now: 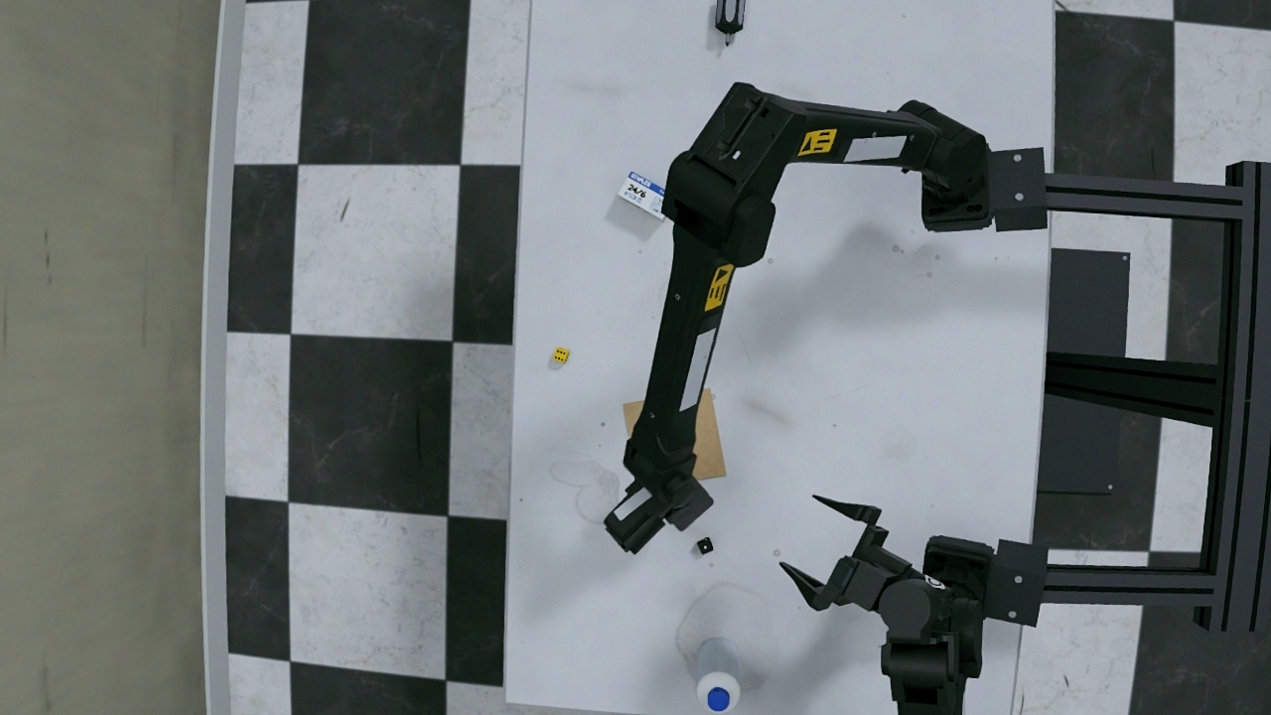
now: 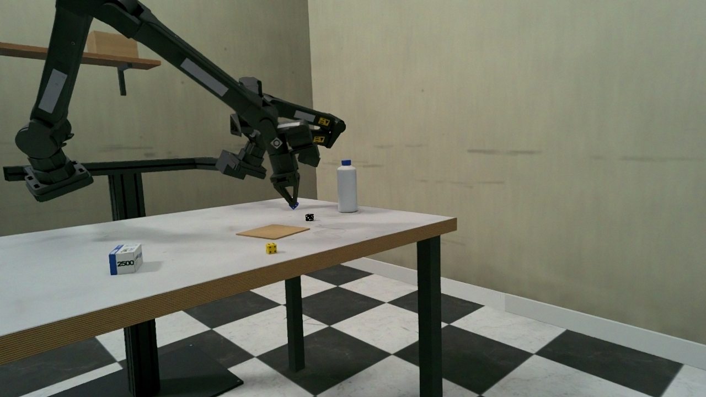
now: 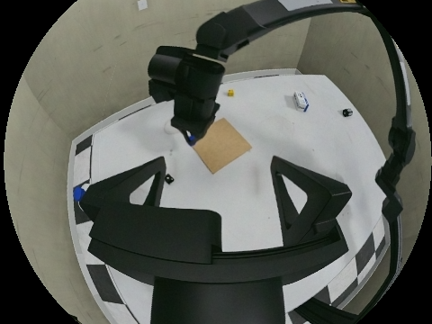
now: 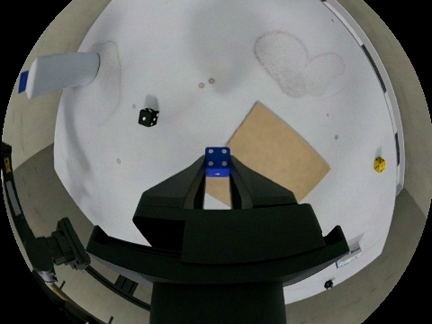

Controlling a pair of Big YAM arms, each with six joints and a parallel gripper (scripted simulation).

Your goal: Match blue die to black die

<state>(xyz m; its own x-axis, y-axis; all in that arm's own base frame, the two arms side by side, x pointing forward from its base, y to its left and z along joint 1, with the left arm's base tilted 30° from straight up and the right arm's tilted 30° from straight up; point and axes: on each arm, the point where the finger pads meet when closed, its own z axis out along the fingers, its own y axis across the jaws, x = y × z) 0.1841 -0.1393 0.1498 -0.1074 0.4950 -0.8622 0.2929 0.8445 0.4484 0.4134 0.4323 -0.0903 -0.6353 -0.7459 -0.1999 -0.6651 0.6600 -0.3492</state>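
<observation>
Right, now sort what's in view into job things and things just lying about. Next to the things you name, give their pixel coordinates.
Job:
- blue die (image 2: 294, 206) (image 3: 191, 137) (image 4: 218, 157)
- black die (image 1: 704, 545) (image 2: 309, 217) (image 3: 169, 179) (image 4: 146, 118)
- yellow die (image 1: 560, 356) (image 2: 271, 248) (image 3: 230, 93) (image 4: 380, 165)
- mat (image 1: 710, 444) (image 2: 272, 231) (image 3: 221, 146) (image 4: 279, 155)

Lying about:
- staples box (image 1: 640, 194) (image 2: 126, 259) (image 3: 301, 102) (image 4: 349, 258)
- bottle with blue cap (image 1: 717, 662) (image 2: 347, 189) (image 4: 65, 72)
- dark pen-like tool (image 1: 730, 15) (image 3: 346, 112) (image 4: 328, 284)
</observation>
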